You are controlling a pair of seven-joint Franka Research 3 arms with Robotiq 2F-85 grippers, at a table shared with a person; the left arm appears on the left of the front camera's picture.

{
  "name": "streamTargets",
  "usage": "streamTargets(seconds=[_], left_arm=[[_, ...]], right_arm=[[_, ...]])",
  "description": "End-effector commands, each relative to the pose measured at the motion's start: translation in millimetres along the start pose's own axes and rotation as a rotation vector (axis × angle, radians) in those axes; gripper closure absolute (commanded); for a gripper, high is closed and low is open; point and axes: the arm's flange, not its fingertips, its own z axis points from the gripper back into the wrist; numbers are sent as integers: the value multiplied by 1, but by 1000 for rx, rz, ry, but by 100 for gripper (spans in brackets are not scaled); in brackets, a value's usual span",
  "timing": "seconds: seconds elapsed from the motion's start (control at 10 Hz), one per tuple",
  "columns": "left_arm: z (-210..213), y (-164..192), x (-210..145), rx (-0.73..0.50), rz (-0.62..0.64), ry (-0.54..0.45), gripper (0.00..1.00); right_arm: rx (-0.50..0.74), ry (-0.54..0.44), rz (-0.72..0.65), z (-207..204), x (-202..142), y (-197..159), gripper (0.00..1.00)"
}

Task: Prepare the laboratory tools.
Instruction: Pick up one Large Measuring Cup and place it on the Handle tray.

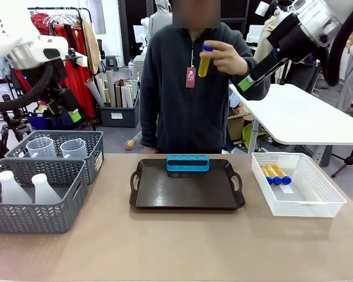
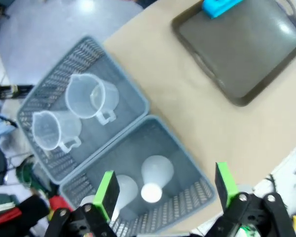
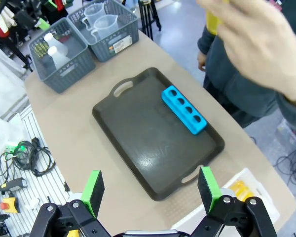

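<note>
Step in hand looks like the left arm going to the beakers; the person's hand (image 1: 226, 57) holds one yellow, blue-capped test tube (image 1: 205, 61) up, above the far side of the table (image 1: 176, 247), close to the right arm's reach. The blue rack (image 1: 187, 163) sits empty at the far edge of the dark tray (image 1: 165, 197). More tubes (image 1: 275, 174) lie in the white lattice basket (image 1: 317, 205).

Next move, prob.: left claw goes down to a beaker in the far grey basket and closes on it, while the right claw stays still.

Right claw: jaws wide, empty, touching nothing. Left claw (image 2: 165, 190): also wide, empty, hanging above the grey mesh basket (image 2: 187, 163) w/ the flasks (image 2: 155, 177). Beakers (image 2: 91, 96) are in the next basket.
</note>
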Motion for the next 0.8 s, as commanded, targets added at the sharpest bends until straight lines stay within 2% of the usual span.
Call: streamTargets(seconds=[0.0, 0.2, 0.5, 0.7], left_arm=[[-39, 32, 15, 79, 114, 67, 0], [-69, 46, 10, 122, 206, 39, 0], [-105, 68, 4, 145, 267, 5, 0], [-124, 76, -3, 136, 331, 32, 0]], right_arm=[[2, -8, 1, 1, 0, -1, 0], [2, -8, 1, 1, 0, -1, 0], [2, -8, 1, 1, 0, -1, 0], [2, -8, 1, 1, 0, -1, 0]])
